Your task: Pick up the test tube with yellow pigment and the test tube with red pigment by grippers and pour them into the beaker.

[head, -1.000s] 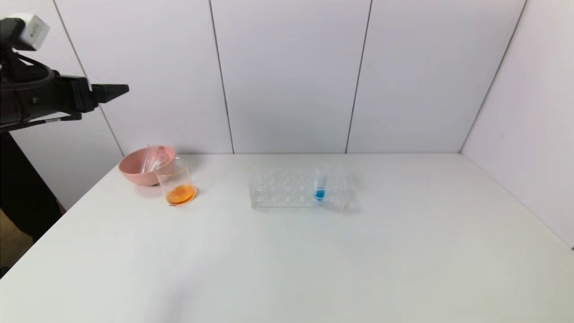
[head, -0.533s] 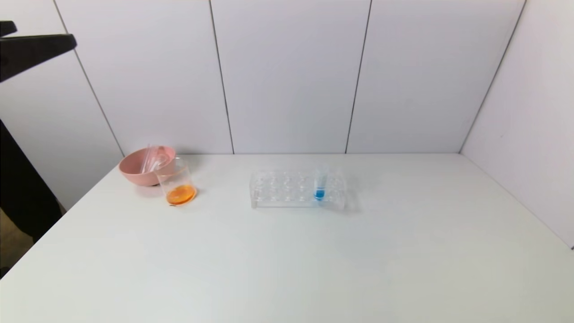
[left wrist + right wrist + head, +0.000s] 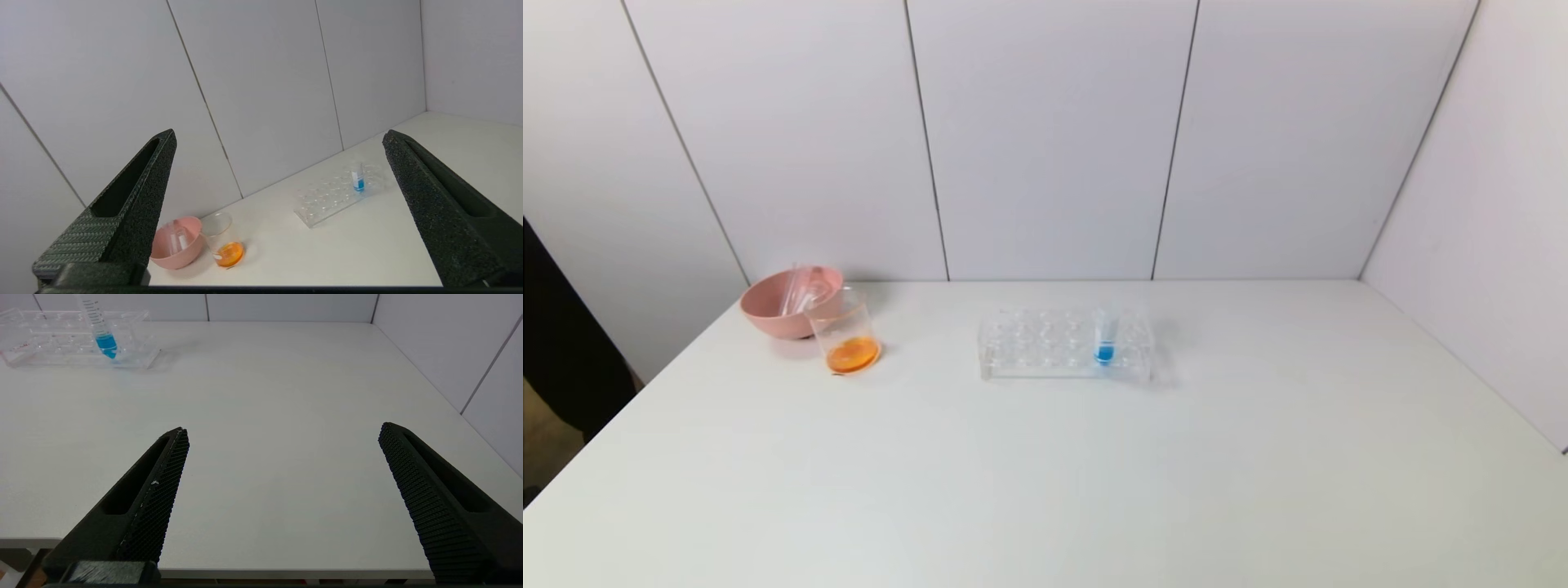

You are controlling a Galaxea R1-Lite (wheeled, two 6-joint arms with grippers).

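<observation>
While left pincer [image 3: 278, 139] gapes empty, beaker [image 3: 222, 241] sits far below.

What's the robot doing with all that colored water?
Right now nothing is being held. The beaker has orange liquid in the bottom and stands on the table just in front of the pink bowl, which holds empty-looking clear tubes. One blue tube stands in the clear rack. The left end effector is open, high above the table's left side. The right end effector is open, low near the front edge.
</observation>
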